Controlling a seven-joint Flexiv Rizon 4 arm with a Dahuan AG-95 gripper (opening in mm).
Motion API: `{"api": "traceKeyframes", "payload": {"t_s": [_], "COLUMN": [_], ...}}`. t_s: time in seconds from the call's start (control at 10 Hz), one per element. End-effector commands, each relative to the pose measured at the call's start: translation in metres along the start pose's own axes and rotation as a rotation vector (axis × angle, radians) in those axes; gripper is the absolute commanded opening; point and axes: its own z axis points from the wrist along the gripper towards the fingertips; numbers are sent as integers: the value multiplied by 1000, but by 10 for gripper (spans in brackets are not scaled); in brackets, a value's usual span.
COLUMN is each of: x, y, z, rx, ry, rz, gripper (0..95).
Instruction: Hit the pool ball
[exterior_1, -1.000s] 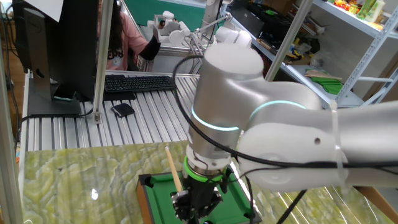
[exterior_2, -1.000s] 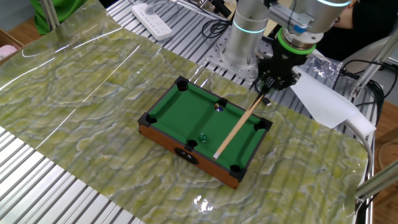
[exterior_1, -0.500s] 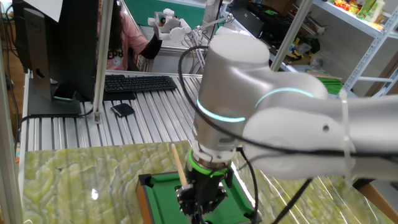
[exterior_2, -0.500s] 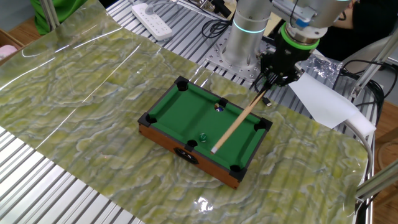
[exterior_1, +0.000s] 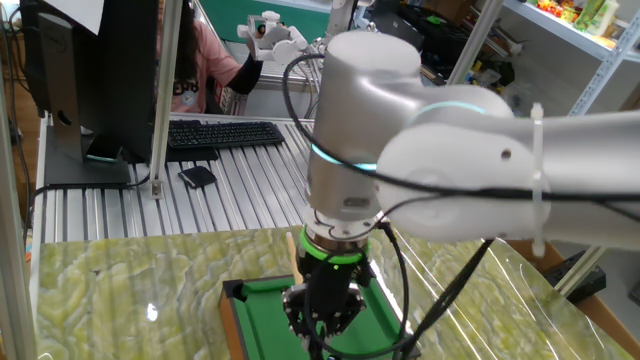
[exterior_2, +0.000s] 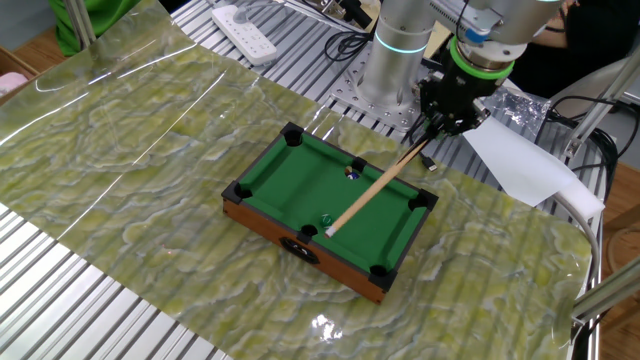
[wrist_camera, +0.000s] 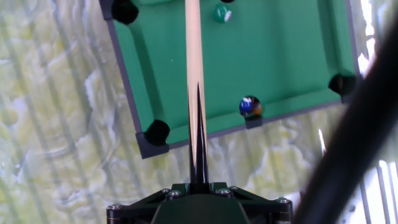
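The mini green pool table (exterior_2: 300, 175) stands on the marbled mat. The pool ball (exterior_2: 326, 220), a tiny dark green ball with a whitish spot, lies near the table's near rail; it also shows at the top of the hand view (wrist_camera: 222, 12). A second, dark blue ball (exterior_2: 351, 172) sits by the far side pocket (wrist_camera: 250, 106). My gripper (exterior_2: 435, 120) is shut on the butt of the wooden cue stick (exterior_2: 375, 185), above the table's far right corner. The cue slants down and its tip lies right beside the pool ball. In the hand view the cue (wrist_camera: 194, 56) passes just left of the ball.
The robot base (exterior_2: 395, 60) and a white sheet (exterior_2: 520, 160) are behind the table. A power strip (exterior_2: 248, 33) lies far left. A keyboard (exterior_1: 220, 133), a monitor (exterior_1: 90, 70) and a person in pink (exterior_1: 200, 60) are beyond the mat. A black cable (wrist_camera: 348, 137) crosses the hand view.
The wrist has turned and the cue has swung: its tip moved from near the front rail across the felt to beside the green pool ball. Both balls lie where they were.
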Motion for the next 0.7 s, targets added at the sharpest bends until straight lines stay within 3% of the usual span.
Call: {"api": "traceKeyframes", "payload": {"t_s": [0.1, 0.3, 0.6, 0.7], "x": [2, 2, 3, 2], "y": [1, 1, 1, 1], "z": [-3, -4, -4, -4], "rx": [-21, -64, -56, -57], "ry": [18, 32, 41, 64], "rz": [23, 57, 81, 72], "gripper": [0, 0, 0, 0]}}
